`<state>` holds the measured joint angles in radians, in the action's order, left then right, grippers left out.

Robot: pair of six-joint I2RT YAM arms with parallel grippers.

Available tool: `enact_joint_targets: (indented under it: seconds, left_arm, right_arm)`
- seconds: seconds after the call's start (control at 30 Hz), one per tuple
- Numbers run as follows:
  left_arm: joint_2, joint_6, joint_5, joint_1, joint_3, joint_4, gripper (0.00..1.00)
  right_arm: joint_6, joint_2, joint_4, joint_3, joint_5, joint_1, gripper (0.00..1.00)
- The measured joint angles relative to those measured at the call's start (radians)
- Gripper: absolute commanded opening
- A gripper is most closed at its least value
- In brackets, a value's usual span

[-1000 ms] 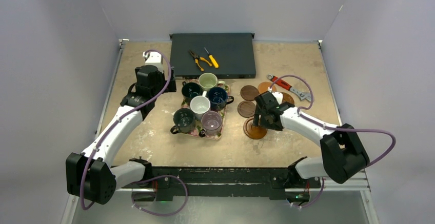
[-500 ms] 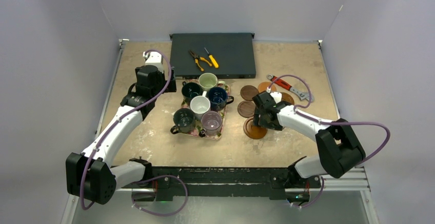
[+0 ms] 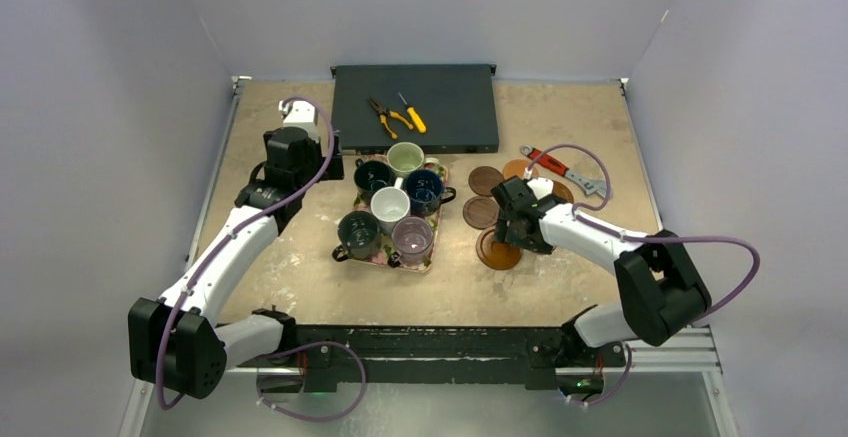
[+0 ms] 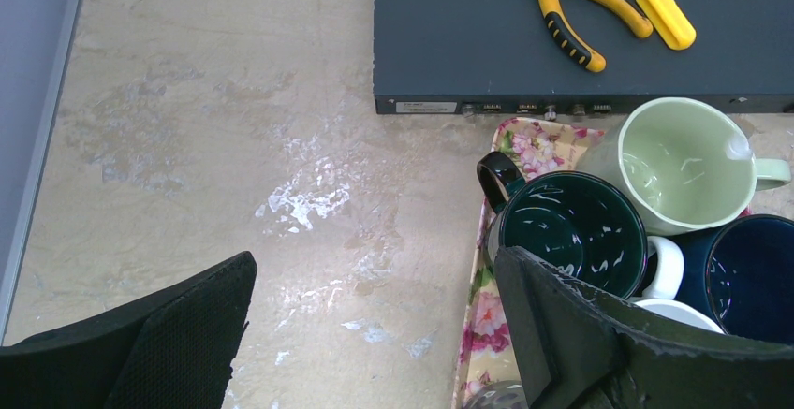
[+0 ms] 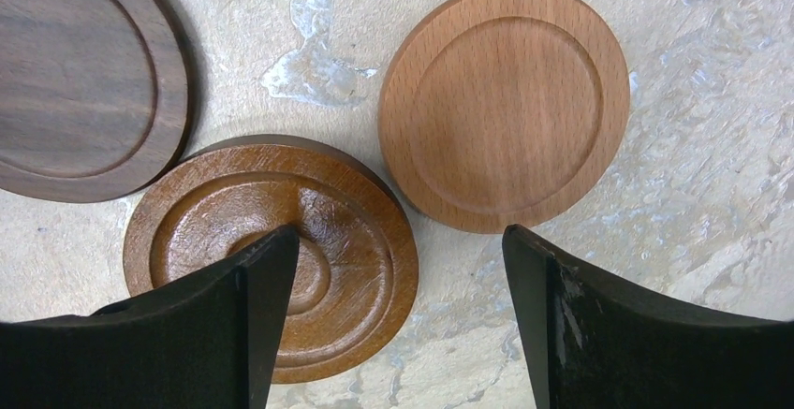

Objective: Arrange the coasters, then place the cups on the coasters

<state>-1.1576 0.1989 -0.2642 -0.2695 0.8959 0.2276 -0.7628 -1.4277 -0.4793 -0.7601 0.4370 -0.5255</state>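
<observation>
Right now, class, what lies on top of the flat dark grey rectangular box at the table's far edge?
Yellow-handled pliers and a yellow-handled screwdriver lie on the box, both uncovered. Beneath the box is hidden.

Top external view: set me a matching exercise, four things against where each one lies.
Things:
1. pale green mug
2. pliers
3. wrench
4. ringed coaster

Places:
A. on the dark box
B. on the table, by the dark box's right near corner
C. on the floral tray
D. on the table, under the open right hand

Pairs: 1-C; 2-A; 3-B; 4-D
</observation>
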Motion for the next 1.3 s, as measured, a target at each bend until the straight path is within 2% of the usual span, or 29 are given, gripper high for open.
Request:
enact_joint_targets:
  seconds: [1.3]
  left_arm:
    - [0.0,0.0,0.0,0.0,0.0,0.0,0.99]
  right_arm:
    - [-0.067,-0.013,-0.042,-0.014,0.05,-0.005,0.89]
